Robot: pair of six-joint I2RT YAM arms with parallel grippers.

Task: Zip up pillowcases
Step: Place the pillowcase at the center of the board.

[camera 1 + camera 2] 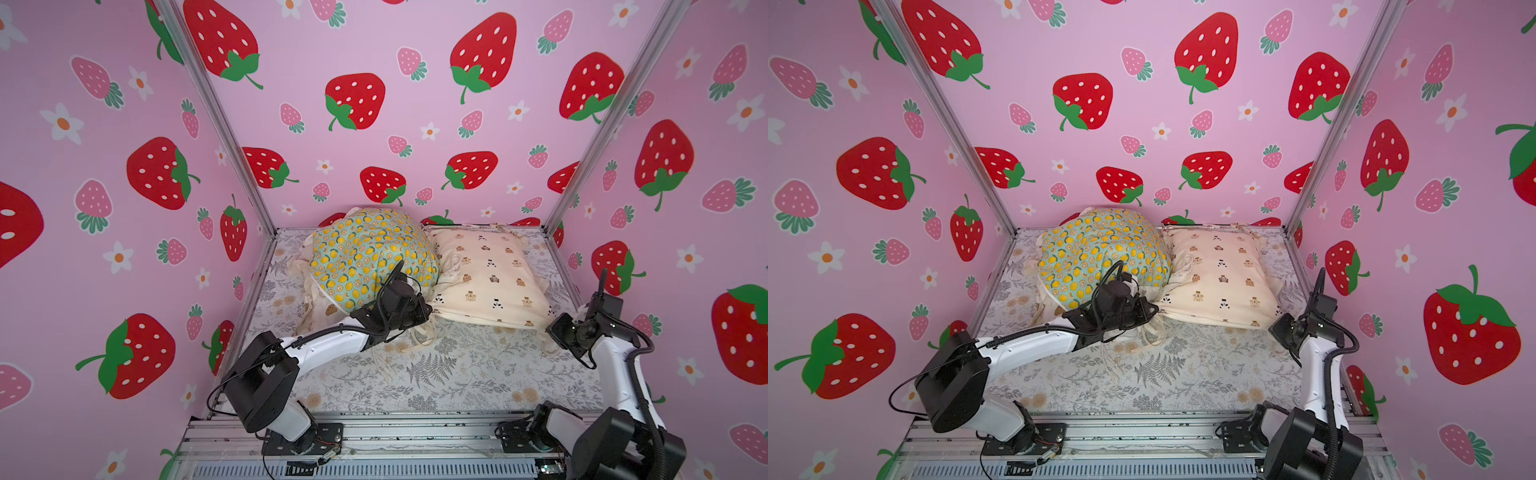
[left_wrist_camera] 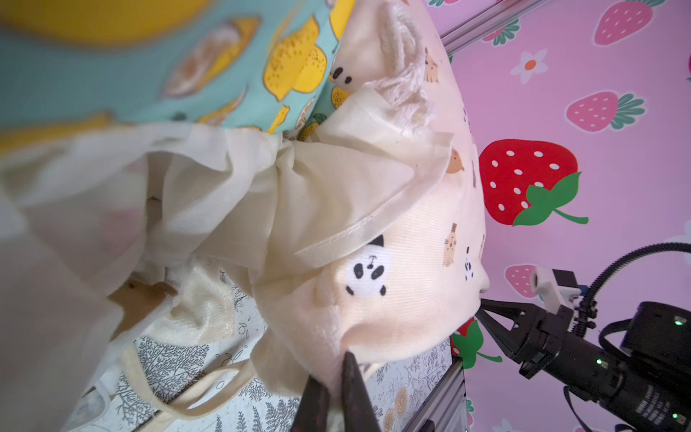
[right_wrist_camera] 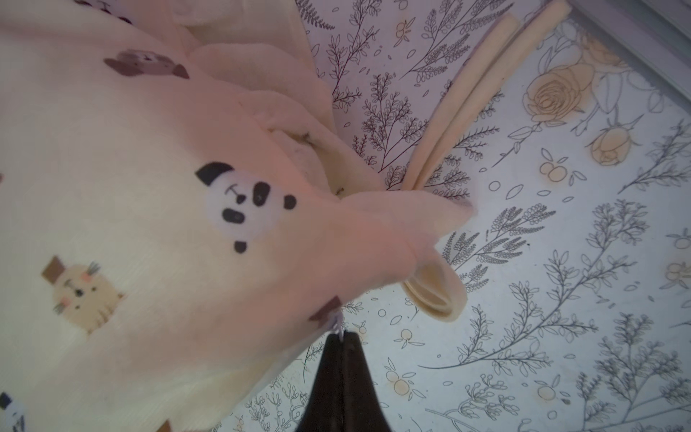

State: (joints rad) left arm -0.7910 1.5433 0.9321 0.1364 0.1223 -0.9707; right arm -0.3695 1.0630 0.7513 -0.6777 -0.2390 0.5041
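Observation:
Two pillowcases lie at the back in both top views: a mint one with lemons [image 1: 365,257], bulging high, and a cream one with tiny bears [image 1: 490,274] to its right. A cookie-print pillowcase [image 1: 328,309] peeks out under the lemon one. My left gripper [image 1: 428,312] [image 2: 334,370] is shut on the bear pillowcase's near-left corner fabric [image 2: 374,321]. My right gripper [image 1: 550,330] [image 3: 342,333] is shut on a small silvery zipper pull [image 3: 338,324] at that pillowcase's near-right corner [image 3: 261,299].
A grey fern-print sheet [image 1: 457,374] covers the floor. Pink strawberry walls [image 1: 374,124] and aluminium posts [image 1: 559,216] close in three sides. Loose cream ties [image 1: 388,361] trail on the sheet by the left wrist. A metal rail [image 1: 415,436] runs along the front.

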